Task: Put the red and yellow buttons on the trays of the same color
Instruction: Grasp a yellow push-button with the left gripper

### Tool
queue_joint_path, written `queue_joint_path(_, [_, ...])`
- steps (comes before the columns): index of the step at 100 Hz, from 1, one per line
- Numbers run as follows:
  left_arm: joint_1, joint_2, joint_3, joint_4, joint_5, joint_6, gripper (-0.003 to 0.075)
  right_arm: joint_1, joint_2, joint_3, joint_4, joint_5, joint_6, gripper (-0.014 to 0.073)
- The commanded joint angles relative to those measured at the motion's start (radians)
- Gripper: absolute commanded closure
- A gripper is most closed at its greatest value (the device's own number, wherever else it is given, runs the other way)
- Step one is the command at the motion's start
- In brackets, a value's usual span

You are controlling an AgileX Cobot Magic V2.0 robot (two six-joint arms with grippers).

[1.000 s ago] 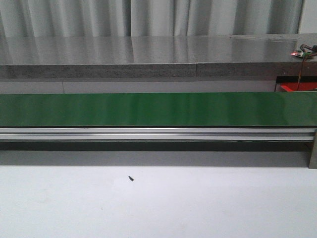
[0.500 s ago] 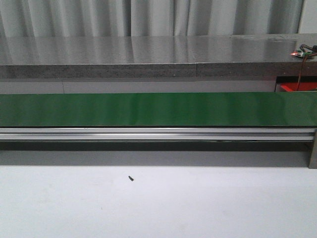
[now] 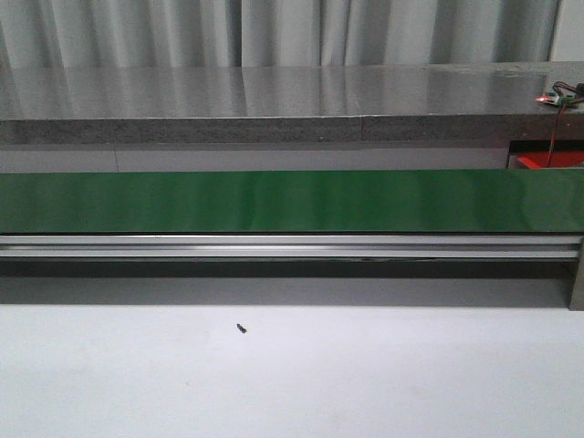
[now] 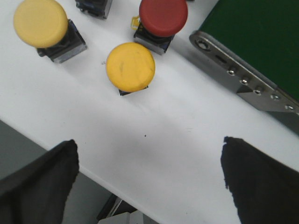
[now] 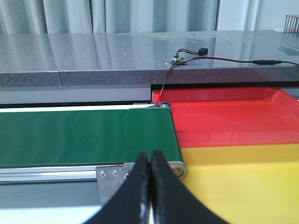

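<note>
Sitting bare, red tray (image 5: 224,116) and yellow tray (image 5: 243,182), left jaws apart, right jaws together

You see two yellow buttons (image 4: 130,66) (image 4: 40,23) and red button (image 4: 163,16) upright on white table (image 4: 154,140), mushroom caps on dark bases, red nearest conveyor end. Red tray (image 5: 233,119) sits beside yellow tray (image 5: 243,182), edges touching, past belt end.
</note>
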Motion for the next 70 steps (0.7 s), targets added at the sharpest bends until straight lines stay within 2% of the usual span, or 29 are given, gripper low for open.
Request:
queue_joint_path(1, [0.001, 0.026, -0.035, -0.018, -0.076, 0.006, 0.0118, 0.002, -0.018, -0.018, -0.004, -0.082, -0.001, 0.066])
queue_joint_path(36, [0.001, 0.167, -0.035, -0.018, -0.231, 0.006, 0.0121, 0.002, -0.018, -0.018, -0.004, -0.082, -0.001, 0.066])
queue_joint_path(70, [0.001, 0.276, -0.053, -0.016, -0.279, 0.004, 0.0138, 0.002, -0.018, -0.018, -0.004, -0.082, -0.001, 0.066])
